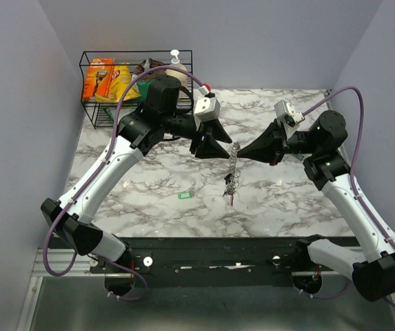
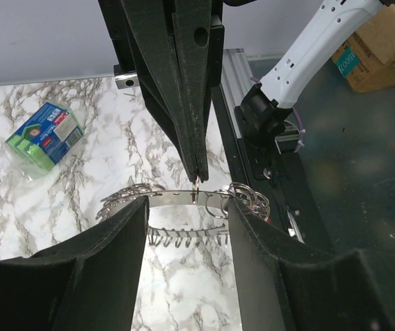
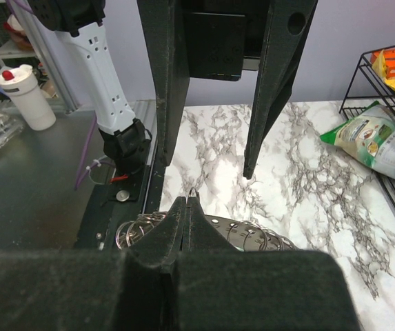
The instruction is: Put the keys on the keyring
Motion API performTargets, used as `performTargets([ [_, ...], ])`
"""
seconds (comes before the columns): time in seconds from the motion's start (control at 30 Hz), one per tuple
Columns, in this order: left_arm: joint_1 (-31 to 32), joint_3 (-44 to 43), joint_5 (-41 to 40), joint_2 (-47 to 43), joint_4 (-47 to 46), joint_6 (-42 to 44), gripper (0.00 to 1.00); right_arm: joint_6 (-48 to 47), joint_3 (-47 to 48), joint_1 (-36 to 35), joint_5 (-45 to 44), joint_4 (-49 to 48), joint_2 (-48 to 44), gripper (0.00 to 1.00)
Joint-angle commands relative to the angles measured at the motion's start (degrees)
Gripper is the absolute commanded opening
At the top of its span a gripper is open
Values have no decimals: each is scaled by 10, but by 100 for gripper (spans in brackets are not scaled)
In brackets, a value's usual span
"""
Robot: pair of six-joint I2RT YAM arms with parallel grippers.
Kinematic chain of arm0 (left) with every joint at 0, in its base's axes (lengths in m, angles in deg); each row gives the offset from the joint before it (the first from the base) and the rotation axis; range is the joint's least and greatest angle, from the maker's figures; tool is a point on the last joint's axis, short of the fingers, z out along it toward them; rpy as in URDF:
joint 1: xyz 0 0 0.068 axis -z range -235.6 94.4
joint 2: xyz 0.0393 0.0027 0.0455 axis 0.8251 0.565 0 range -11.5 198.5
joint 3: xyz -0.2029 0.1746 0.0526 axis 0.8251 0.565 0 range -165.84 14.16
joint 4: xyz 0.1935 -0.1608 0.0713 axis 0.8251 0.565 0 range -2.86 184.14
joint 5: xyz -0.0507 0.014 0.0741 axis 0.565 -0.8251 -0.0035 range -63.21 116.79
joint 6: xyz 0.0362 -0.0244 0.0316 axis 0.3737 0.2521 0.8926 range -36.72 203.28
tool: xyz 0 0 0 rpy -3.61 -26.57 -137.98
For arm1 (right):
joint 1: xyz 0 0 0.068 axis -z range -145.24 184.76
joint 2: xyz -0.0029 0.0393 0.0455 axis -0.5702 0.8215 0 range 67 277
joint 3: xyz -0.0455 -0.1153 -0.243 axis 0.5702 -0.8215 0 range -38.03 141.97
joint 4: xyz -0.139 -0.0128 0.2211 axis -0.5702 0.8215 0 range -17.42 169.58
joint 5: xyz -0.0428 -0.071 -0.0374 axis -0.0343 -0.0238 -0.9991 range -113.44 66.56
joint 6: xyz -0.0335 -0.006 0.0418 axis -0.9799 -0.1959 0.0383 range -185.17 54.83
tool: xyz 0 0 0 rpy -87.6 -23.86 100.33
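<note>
**While the right gripper clamps the keyring, the left gripper stands released**

Although the two grippers meet above the middle of the marble table, only one of them holds something. In the right wrist view that gripper's own fingers are pressed together on the thin metal band of the keyring, and the ring is up off the table. From the top the keyring looks like a short grey chain hanging from the fingertips. Its single keys are too small to count. At its lower end a small red piece shows, but I cannot tell if it is attached or only lies below.

The left gripper has its fingers wide apart, one at each side of the ring. Much of the ring is hidden behind black fingers in the right wrist view.

One green key lies alone on the table, left of the hanging ring and well apart from it. A green packet also lies on the marble, and a wire basket stands at the far left corner.
</note>
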Motion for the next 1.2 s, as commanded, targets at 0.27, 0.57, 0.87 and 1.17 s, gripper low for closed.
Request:
performTargets([
  [0.27,12,-48,19,37,77,41,49,-3,14,-3,7,-6,-10,1],
  [0.57,19,-66,9,54,104,55,40,-3,14,-3,4,-7,-11,1],
  [0.87,24,-76,1,60,105,48,30,-1,14,-3,3,-8,-9,1],
  [1.17,27,-82,-11,67,99,31,23,0,14,-3,1,-10,-8,1],
])
